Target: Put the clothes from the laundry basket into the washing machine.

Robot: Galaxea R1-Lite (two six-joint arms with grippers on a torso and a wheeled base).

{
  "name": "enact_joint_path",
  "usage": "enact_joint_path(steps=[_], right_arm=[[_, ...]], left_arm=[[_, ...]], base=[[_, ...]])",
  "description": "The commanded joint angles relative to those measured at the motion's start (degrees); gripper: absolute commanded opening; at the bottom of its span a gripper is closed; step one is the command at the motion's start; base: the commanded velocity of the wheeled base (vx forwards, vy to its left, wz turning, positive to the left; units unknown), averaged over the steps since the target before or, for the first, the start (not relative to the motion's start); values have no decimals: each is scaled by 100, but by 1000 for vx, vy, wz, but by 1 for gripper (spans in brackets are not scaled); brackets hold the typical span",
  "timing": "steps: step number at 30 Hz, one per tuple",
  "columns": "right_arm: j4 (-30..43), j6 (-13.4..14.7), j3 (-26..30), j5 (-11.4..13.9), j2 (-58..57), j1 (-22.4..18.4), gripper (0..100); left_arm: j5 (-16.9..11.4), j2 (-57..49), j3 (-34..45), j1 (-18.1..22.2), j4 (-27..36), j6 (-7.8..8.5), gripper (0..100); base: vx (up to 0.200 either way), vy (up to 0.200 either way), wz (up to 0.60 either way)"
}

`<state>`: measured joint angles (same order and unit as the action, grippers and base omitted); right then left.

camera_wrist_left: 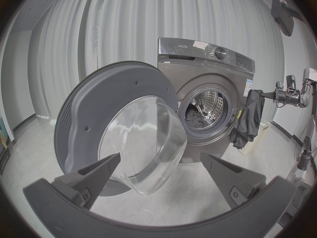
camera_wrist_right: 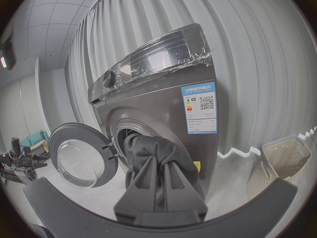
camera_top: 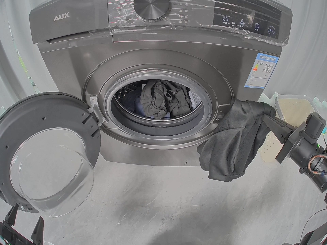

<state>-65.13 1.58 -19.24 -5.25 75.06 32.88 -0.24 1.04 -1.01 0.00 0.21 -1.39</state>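
dark grey wedge-shaped gripper (camera_top: 269, 119), orange cable (camera_top: 314, 163)

The washing machine (camera_top: 71, 65) has a satin grey, metal-look front, with clear crinkled plastic film (camera_top: 194, 7) over its panel. Its door (camera_top: 44, 113) is matt grey plastic around a glossy clear bowl (camera_top: 51, 170). The garment (camera_top: 235, 143) is dark matt cloth; the basket (camera_top: 294, 108) is cream perforated plastic

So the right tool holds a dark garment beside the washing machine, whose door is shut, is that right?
Not quite: the door is swung open, as the head view shows. The right tool does hold the dark garment beside the washing machine.
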Motion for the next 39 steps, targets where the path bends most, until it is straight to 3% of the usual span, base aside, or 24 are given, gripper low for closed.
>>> enact_joint_path(steps=[1, 11, 16, 23, 27, 29, 31, 35, 37, 39], right_arm=[[-8, 0, -1, -2, 0, -1, 0], [-34, 44, -80, 7, 237, 184, 0], [-34, 193, -397, -11, 712, 588, 0], [-175, 316, -898, -81, 1143, 808, 0], [-333, 369, -994, -107, 1310, 931, 0], [-351, 404, -1012, -107, 1398, 940, 0], [-368, 474, -1082, -107, 1538, 1010, 0], [-386, 668, -1443, -107, 1951, 1247, 0], [-439, 720, -1601, -107, 2136, 1283, 0], [-650, 720, -1785, -116, 2364, 1291, 0]], left_arm=[[-2, -104, 92, 0, -3, -10, 100], [-2, -104, 92, 9, -12, 69, 100], [24, -104, 101, 18, -3, 192, 100], [16, -104, 101, 26, -3, 139, 100], [-90, -104, 57, 35, -117, 271, 100], [-345, -7, -435, 53, -478, 86, 100], [-1013, 476, -962, 35, -733, -37, 100], [-2753, 2085, -962, 114, -882, 25, 100], [-2964, 2797, -971, 97, -1260, 183, 100], [-2973, 3702, -980, -18, -1866, 367, 100]], base=[[-200, 0, 0], [0, 0, 0], [0, 0, 0], [0, 0, 0], [0, 0, 0], [0, 0, 0], [0, 0, 0], [0, 0, 0], [0, 0, 0], [0, 0, 0]])
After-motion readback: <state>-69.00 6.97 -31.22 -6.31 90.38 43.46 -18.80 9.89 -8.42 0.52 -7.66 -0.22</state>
